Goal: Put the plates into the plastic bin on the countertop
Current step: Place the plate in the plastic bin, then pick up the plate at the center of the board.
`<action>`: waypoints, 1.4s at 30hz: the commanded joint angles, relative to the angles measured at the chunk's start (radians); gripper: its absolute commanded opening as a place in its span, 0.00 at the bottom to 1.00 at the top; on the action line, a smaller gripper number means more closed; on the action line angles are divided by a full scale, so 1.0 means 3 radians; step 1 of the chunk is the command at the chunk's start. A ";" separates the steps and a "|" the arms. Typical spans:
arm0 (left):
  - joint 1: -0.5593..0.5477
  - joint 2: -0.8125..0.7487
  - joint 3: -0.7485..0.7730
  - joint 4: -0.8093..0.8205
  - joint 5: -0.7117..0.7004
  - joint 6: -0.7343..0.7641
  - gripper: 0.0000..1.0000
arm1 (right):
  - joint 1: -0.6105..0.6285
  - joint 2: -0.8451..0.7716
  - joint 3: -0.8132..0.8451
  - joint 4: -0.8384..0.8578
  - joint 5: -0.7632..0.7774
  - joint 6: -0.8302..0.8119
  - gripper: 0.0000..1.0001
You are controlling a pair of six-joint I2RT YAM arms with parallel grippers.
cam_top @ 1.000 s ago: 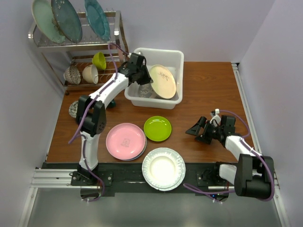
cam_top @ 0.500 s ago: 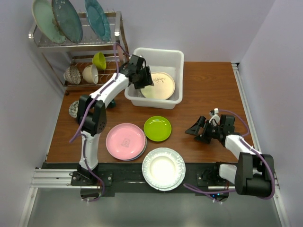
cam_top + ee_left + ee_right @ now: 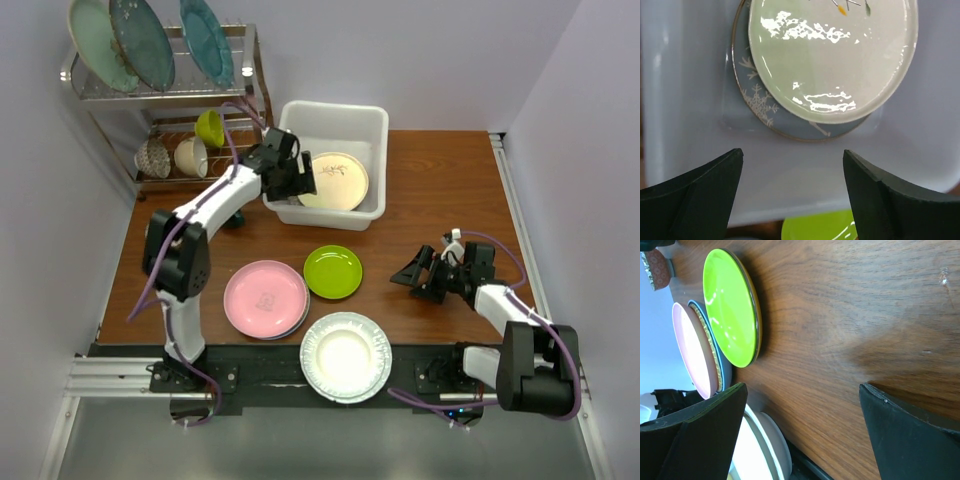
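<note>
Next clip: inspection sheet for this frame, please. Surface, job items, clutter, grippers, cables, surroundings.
Surface: reddish-brown wood-grain countertop.
Job's things: cream plate lies on grey plate inside the plastic bin; lime green plate, pink plate atop a stack, white fluted plate on the countertop.
Clutter: dish rack with teal plates and bowls, back left.
Grippers: left gripper open, empty, at the bin's near wall; right gripper open, empty, near the countertop.
Cables: purple cables along both arms.
Surroundings: plain walls on three sides.

Glossy glazed cream plate (image 3: 835,55) inside the smooth white plastic bin (image 3: 685,100); outside the bin, wood-grain table (image 3: 840,315) and shiny lime green plate (image 3: 730,310).
</note>
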 commanded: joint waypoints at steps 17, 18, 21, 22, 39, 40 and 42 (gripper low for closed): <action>-0.0412 -0.2523 0.0525 0.0796 0.0877 -0.0517 1.00 | 0.0072 -0.0062 0.0082 -0.0101 0.0115 -0.0098 0.98; -0.0412 -0.2574 0.0515 0.0822 0.0836 -0.0568 1.00 | 0.0077 -0.0082 0.0082 -0.0106 0.0140 -0.0093 0.98; -0.0412 -0.2718 0.0433 0.0955 0.0743 -0.0671 1.00 | 0.0092 -0.0113 0.0088 -0.0137 0.0207 -0.0088 0.98; -0.0417 -0.2743 0.0433 0.1011 0.0754 -0.0712 1.00 | 0.0092 -0.0118 0.0113 -0.0162 0.0212 -0.0093 0.98; -0.0412 -0.2805 0.0147 0.1451 0.0943 -0.1142 1.00 | 0.0123 0.0112 0.0174 -0.0219 0.0228 -0.0119 0.98; -0.0412 -0.2795 0.0142 0.1461 0.0963 -0.1147 1.00 | 0.0123 0.0122 0.0174 -0.0218 0.0223 -0.0119 0.98; -0.0412 -0.2759 0.0131 0.1497 0.0989 -0.1157 1.00 | 0.0123 0.0143 0.0179 -0.0208 0.0217 -0.0119 0.98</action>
